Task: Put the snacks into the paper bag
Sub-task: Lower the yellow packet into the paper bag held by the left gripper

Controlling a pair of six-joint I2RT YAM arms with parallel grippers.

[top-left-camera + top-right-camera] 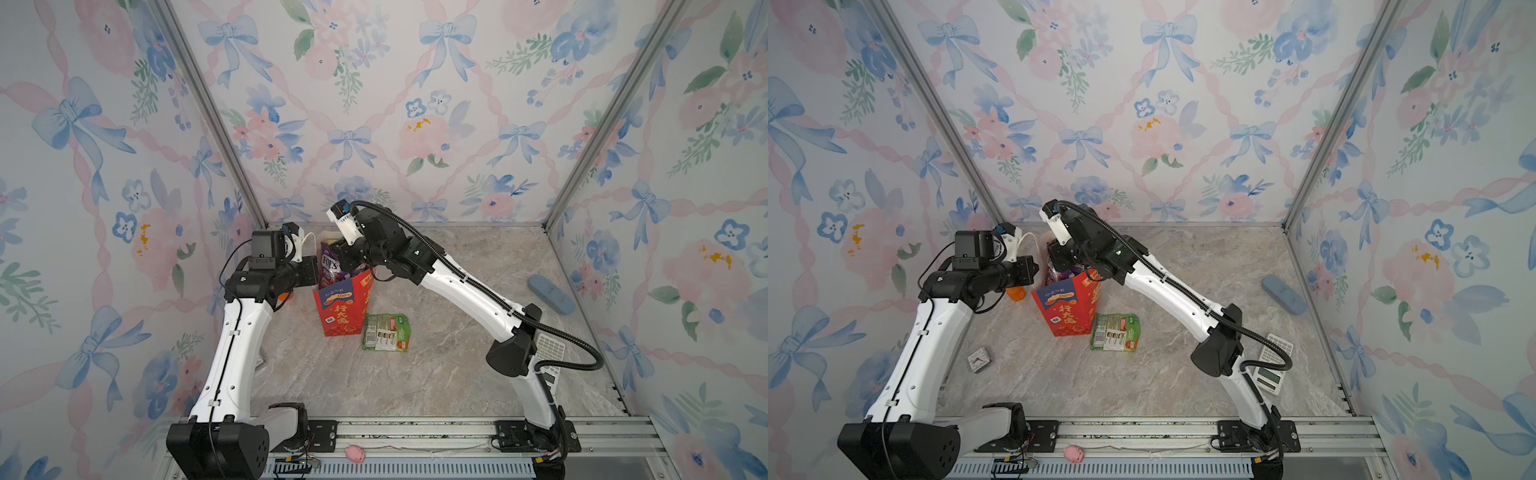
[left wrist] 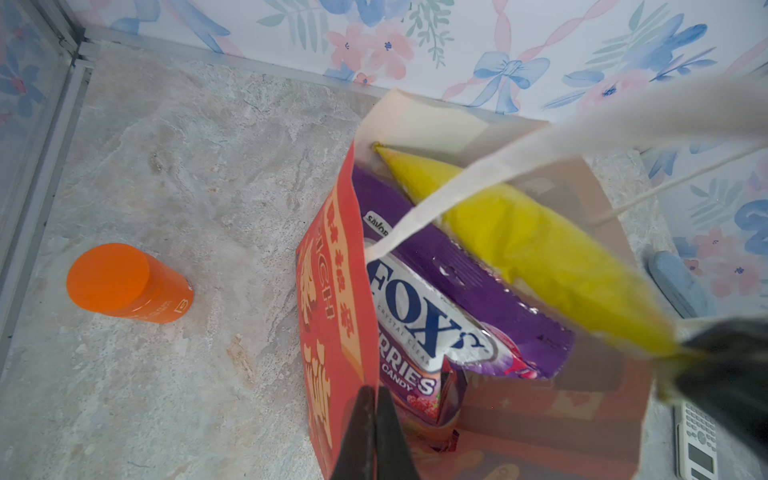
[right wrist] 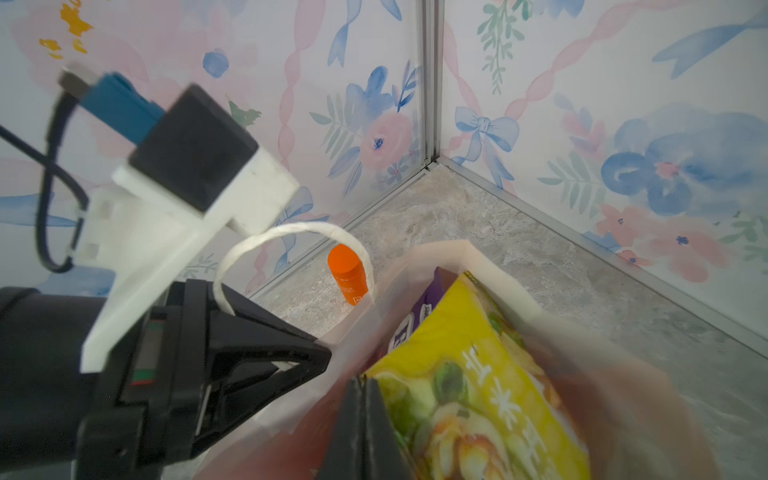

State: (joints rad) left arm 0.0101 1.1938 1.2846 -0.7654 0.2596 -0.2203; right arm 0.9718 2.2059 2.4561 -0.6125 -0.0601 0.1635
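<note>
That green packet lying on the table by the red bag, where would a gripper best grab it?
The green packet lies flat on the table, so come down from above and pinch the edge facing away from the paper bag. The opposite edge sits close against the bag's base, probably leaving a finger little room.

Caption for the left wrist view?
Left gripper pinches the paper bag rim; right gripper holds a yellow packet in its opening.

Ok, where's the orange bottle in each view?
In a top view: orange bottle, a sliver under the left arm, beside the paper bag.
In a top view: bottle likewise, clearer.
Left wrist: bottle outside the bag's wall.
Right wrist: bottle beyond the bag's rim.
Landmark: the bag.
</note>
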